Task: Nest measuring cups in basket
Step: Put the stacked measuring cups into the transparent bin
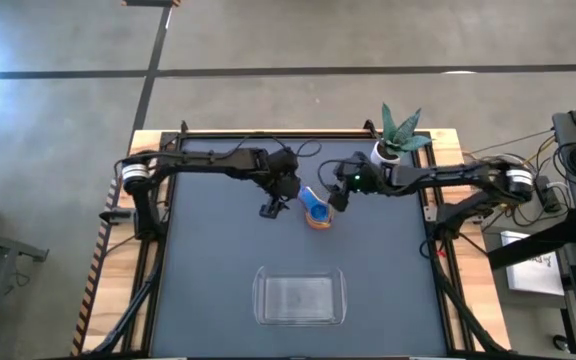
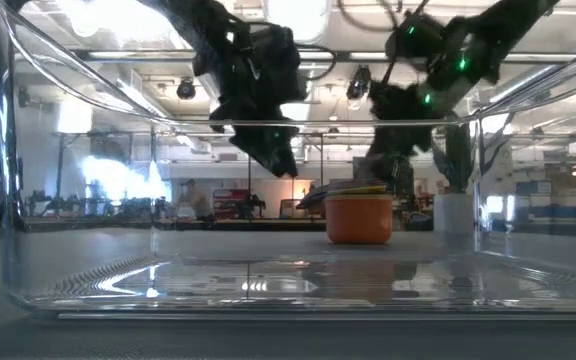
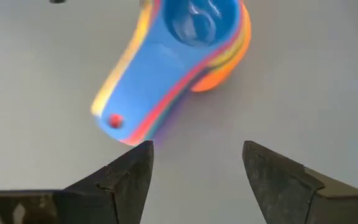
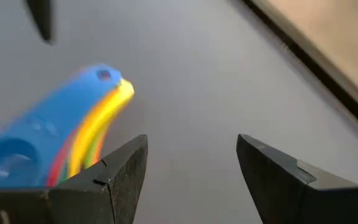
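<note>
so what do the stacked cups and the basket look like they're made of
Measuring cups: likely opaque moulded plastic, going by the flat bright colours and a soft sheen on the blue bowl.
Basket: clear glossy plastic, possibly glass; the table shows through it and its walls catch reflections.

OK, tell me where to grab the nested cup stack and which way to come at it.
Take the measuring cups by the fanned flat handles, which jut out sideways from the bowls. Probably come from above with the open left pincer, closing across the handles' narrow width; the round orange bowl looks too wide.
</note>
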Controlling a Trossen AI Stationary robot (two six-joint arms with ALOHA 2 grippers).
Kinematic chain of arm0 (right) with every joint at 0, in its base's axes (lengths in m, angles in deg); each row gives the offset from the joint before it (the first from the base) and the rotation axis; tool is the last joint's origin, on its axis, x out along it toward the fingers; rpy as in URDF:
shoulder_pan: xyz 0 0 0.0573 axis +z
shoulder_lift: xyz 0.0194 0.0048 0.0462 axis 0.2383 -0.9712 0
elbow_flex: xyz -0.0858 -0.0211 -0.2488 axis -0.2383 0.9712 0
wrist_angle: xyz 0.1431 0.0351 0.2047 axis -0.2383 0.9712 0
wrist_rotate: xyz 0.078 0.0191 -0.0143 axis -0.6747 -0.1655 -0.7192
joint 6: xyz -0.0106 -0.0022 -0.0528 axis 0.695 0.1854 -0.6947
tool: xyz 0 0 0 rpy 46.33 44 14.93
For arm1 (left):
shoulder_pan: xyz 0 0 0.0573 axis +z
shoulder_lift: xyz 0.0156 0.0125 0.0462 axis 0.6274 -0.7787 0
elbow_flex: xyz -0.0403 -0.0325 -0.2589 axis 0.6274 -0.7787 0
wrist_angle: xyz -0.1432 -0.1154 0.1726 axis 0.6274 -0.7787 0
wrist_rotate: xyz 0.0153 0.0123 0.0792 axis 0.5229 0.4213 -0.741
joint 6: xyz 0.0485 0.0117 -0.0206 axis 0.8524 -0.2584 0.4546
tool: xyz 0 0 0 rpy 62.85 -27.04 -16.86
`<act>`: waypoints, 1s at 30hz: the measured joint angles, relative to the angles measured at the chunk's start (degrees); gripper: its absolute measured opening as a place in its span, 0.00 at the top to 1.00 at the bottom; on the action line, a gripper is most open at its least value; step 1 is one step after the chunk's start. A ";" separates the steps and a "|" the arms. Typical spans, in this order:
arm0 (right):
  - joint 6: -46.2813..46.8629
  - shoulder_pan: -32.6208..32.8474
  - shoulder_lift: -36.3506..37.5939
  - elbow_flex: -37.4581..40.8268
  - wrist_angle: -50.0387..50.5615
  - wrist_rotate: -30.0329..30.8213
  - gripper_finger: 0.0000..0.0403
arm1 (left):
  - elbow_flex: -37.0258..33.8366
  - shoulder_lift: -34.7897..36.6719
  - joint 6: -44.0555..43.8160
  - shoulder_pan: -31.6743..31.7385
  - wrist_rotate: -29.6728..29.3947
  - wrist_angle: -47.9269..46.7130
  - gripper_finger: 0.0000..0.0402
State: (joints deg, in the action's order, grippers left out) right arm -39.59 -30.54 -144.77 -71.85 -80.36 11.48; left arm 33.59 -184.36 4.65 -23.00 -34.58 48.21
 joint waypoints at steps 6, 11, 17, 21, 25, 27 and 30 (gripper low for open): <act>0.65 0.64 7.61 1.05 0.99 -0.08 0.41 | 1.14 -0.96 6.41 0.65 -3.16 1.86 0.42; 1.52 1.47 11.63 1.55 4.72 -0.06 0.41 | 2.07 -2.52 12.24 0.70 -3.93 4.15 0.42; 1.95 1.53 14.20 1.58 7.32 0.08 0.41 | 2.87 -2.63 14.01 0.70 -3.92 7.13 0.41; 1.95 1.53 14.45 1.58 7.62 0.07 0.41 | 2.99 -2.63 15.46 0.70 -3.77 8.76 0.35; 1.95 1.53 14.27 1.63 7.69 0.65 0.41 | 2.91 -3.01 16.92 0.51 -3.75 10.13 0.26; 1.96 1.53 14.13 1.67 7.71 0.98 0.41 | 3.05 -3.40 16.85 0.41 -3.70 10.18 0.23; 1.90 1.52 13.83 1.67 7.66 1.05 0.41 | 4.80 -5.02 15.14 0.30 -3.67 8.26 0.20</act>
State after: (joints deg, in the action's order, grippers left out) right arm -37.69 -29.02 -130.94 -70.18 -72.70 12.53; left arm 38.39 -189.38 19.79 -22.69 -38.25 56.47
